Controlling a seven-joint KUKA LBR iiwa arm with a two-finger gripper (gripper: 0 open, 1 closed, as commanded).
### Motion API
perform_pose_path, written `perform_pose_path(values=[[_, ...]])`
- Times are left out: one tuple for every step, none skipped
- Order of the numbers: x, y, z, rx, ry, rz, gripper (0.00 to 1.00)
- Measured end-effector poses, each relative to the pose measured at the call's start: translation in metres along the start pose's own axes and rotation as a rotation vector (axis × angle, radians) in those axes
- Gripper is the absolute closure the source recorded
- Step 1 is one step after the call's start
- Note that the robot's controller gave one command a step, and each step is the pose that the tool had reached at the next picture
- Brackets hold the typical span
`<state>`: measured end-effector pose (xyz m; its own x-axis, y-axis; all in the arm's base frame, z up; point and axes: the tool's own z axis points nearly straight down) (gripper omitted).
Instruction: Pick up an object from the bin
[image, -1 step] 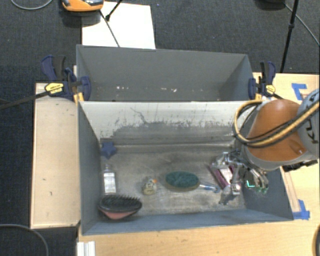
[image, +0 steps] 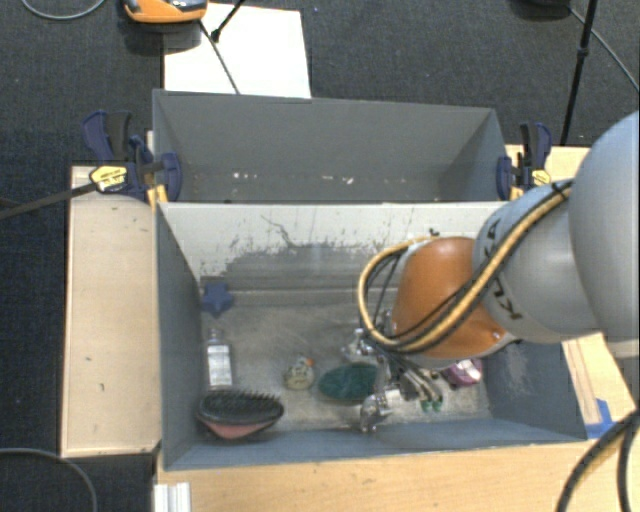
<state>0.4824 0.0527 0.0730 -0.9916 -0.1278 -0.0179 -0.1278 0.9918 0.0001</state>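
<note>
**Claw straddles dark green lump on bin floor**

The arm (image: 585, 255) reaches in from 3 o'clock, its orange wrist cover (image: 440, 300) looped with yellow-and-black cables (image: 375, 300). Its gripper (image: 368, 382) sits low over the floor of the grey metal bin (image: 300, 240), near the front wall.

The claw's two metal fingers (image: 360, 350) stand apart, one toward 12 o'clock and one toward 6 o'clock. The right end of a dark green lump (image: 345, 383), rounded and low, lies between them. Whether either finger touches the lump cannot be made out. The lump rests on the floor, right of the middle and close to the front wall.

At 9 o'clock from the lump, just beside it, lies a small beige round thing (image: 299, 375). Farther off toward 8 o'clock, in the front left corner, is a black hairbrush (image: 240, 412) with a pink underside. A small clear bottle (image: 219, 362) lies just above the brush, by the left wall. A small blue piece (image: 216, 297) sits toward 10 o'clock, where the left wall meets the floor.

On the gripper's other side, at 3 o'clock, a pink thing (image: 463, 373) shows from under the wrist. A green bit (image: 432, 403) lies at 4 o'clock, and what it is cannot be told.
</note>
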Motion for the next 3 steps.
perform_pose_path(values=[[-0.001, 0.037, -0.028, -0.001, 0.013, 0.154, 0.0], [0.003, 0.021, -0.027, 0.001, 0.019, 0.21, 0.0], [-0.002, 0.027, 0.001, 0.001, 0.012, 0.282, 0.0]])
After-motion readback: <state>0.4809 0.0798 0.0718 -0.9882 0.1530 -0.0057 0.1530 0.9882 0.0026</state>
